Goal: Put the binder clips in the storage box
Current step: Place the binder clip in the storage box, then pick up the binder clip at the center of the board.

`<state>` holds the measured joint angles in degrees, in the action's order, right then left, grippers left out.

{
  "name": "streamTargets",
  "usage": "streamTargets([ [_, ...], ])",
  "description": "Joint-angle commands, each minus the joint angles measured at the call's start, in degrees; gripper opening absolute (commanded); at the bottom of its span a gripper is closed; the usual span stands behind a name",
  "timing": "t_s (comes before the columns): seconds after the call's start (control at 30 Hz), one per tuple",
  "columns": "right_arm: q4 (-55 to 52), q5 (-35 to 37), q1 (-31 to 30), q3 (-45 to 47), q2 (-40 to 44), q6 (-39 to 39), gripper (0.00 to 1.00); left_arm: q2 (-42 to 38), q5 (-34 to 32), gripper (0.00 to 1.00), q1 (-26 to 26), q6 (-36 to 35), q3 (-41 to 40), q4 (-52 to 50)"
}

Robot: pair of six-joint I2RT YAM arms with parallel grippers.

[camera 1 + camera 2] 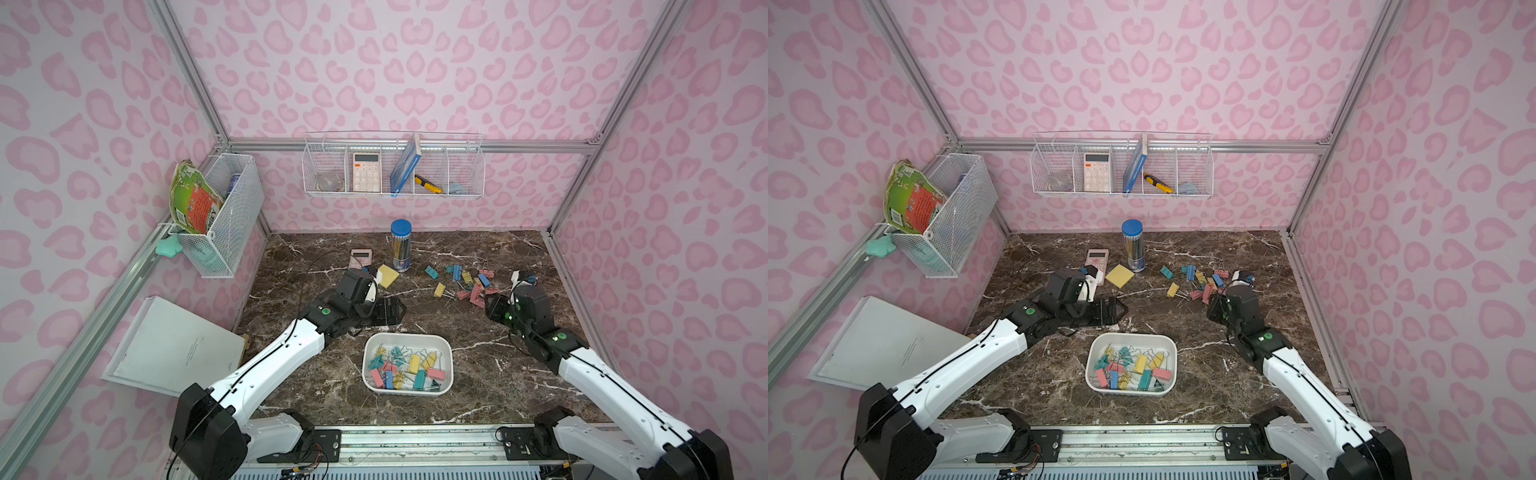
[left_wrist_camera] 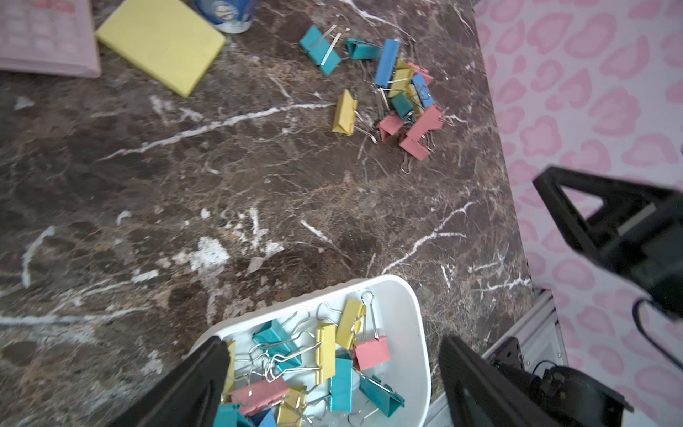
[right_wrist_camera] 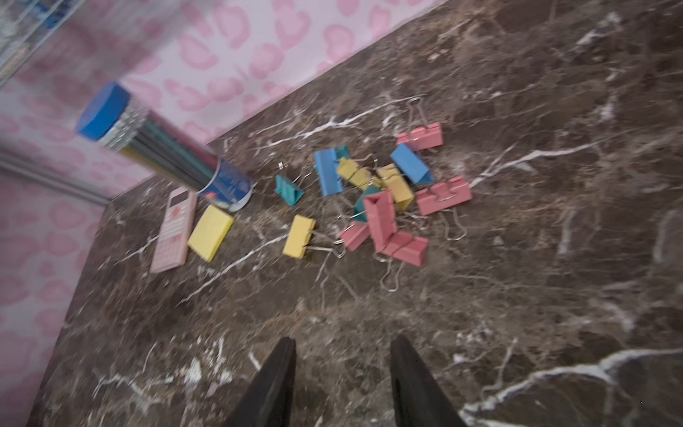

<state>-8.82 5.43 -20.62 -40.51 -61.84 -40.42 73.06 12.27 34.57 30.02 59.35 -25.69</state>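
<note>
Both pairs of jaws empty; we judge the job about half done.

Our left gripper [image 2: 332, 340] stands wide open with nothing in it, close by the shallow white plastic storage box [image 1: 407, 336]. Our right gripper [image 3: 343, 340] is parted too and empty, facing the loose clips [image 1: 473, 291] but short of them. Further out, about a dozen pastel metal binder clips [image 1: 405, 368] lie in the box. About a dozen loose ones remain on the dark marble tabletop [image 1: 316, 386], well apart from it and yet to be carried over.
</note>
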Motion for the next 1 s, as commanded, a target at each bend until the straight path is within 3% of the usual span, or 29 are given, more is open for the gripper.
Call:
streamTargets([
  [0.0, -1.7, -5.7, 4.4, -8.1, -11.1, 4.9, 0.44, 2.5, -3.1, 0.94, 3.7, -6.4, 2.9, -3.9],
  [0.17, -8.4, -5.4, 3.9, -20.2, -28.2, 13.3, 0.43, 6.2, -4.8, 0.94, 7.7, -6.8, 5.5, -4.4],
  [0.4, -16.4, 9.0, -1.4, -27.8, -39.8, 22.8, 0.42, 8.7, -5.9, 0.94, 9.2, -6.5, 5.9, -4.3],
  [0.5, -18.7, 14.0, -2.4, -29.4, -41.8, 24.2, 0.42, 8.9, -6.5, 0.94, 9.2, -6.8, 6.3, -4.6],
  [0.67, -20.8, 15.0, -3.5, -31.2, -44.3, 27.0, 0.42, 8.9, -8.1, 0.94, 9.2, -7.0, 6.3, -5.1],
  [0.97, -22.2, 16.3, -5.1, -32.7, -47.7, 27.4, 0.29, 9.0, -9.1, 0.94, 9.2, -6.2, 6.2, -5.5],
])
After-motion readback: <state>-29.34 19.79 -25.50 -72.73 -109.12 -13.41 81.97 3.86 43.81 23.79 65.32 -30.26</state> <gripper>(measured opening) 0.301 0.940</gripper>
